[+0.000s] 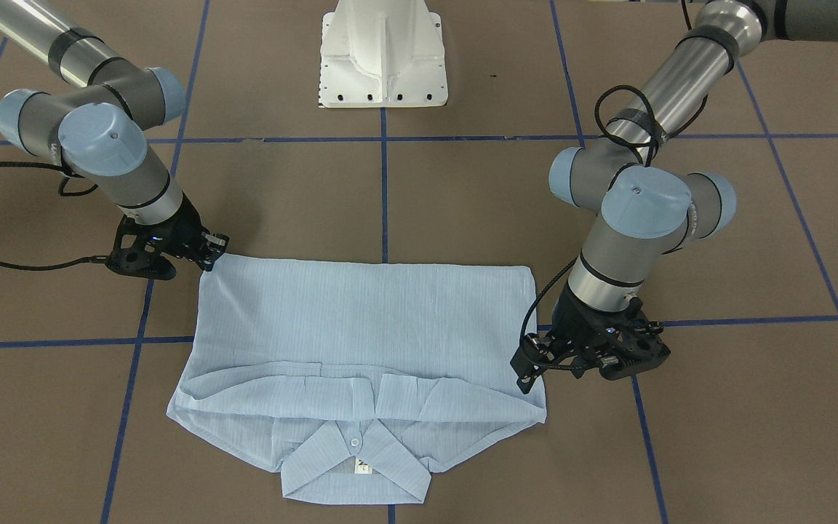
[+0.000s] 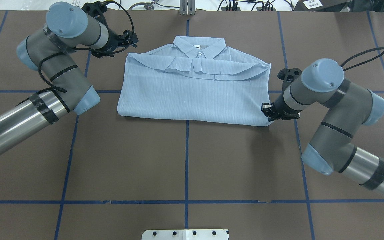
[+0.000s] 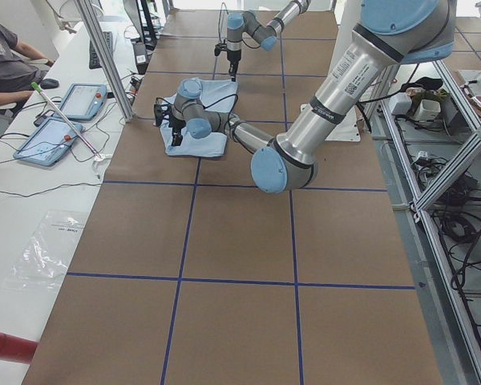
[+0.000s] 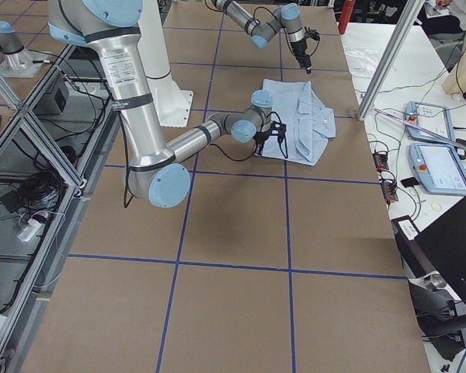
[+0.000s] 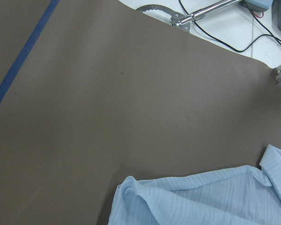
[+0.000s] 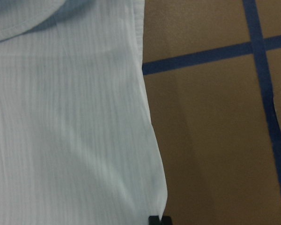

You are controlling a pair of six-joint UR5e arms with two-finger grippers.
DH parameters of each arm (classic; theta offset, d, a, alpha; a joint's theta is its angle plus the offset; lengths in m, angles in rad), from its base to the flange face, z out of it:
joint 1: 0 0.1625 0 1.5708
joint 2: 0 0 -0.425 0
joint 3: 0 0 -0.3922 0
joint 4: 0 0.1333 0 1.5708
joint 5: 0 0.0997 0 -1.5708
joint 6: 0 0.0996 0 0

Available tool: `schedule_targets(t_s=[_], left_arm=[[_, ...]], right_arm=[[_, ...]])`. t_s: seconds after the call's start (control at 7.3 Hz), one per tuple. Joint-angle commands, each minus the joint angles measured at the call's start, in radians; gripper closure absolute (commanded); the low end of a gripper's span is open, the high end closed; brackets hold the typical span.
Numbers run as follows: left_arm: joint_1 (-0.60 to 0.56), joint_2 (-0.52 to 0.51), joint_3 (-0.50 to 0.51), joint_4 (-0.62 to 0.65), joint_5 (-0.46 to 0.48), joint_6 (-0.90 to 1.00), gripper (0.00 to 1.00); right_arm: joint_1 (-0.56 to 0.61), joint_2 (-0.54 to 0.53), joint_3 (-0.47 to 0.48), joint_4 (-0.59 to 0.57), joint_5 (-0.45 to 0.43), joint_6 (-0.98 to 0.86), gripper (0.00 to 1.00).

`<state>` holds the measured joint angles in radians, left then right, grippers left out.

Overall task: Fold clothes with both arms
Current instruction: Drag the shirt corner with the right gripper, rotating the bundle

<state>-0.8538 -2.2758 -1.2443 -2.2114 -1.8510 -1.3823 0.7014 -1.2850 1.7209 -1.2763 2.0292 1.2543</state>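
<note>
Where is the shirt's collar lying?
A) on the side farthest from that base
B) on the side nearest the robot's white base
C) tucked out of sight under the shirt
A: the collar lies at the edge of the shirt opposite the white base.

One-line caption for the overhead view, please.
Folded light-blue shirt on the brown table, collar at the far edge; right pincer at its near corner, left pincer beside its far corner.
</note>
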Motion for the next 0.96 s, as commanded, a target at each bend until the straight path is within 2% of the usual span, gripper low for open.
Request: schedule_targets(t_s=[0.0,0.27,0.55,0.82], left_arm=[[-0.001,0.03,-0.053,0.009,0.001,-0.003,0.01],[-0.001,0.085,-0.124,0.009,0.003,-0.004,0.01],[0.002,0.096,-0.156,0.009,0.003,-0.01,0.01],[0.007,0.114,-0.184,0.009,0.003,-0.012,0.01]], right_arm=[[-0.069,-0.15,0.18,0.0,0.005,0.003,1.0],[-0.181,-0.258,0.32,0.0,0.011,0.019,1.0],[-0.3,-0.37,0.499,-0.002,0.063,0.019,1.0],[-0.49,-0.401,0.595,-0.002,0.062,0.071,1.0]])
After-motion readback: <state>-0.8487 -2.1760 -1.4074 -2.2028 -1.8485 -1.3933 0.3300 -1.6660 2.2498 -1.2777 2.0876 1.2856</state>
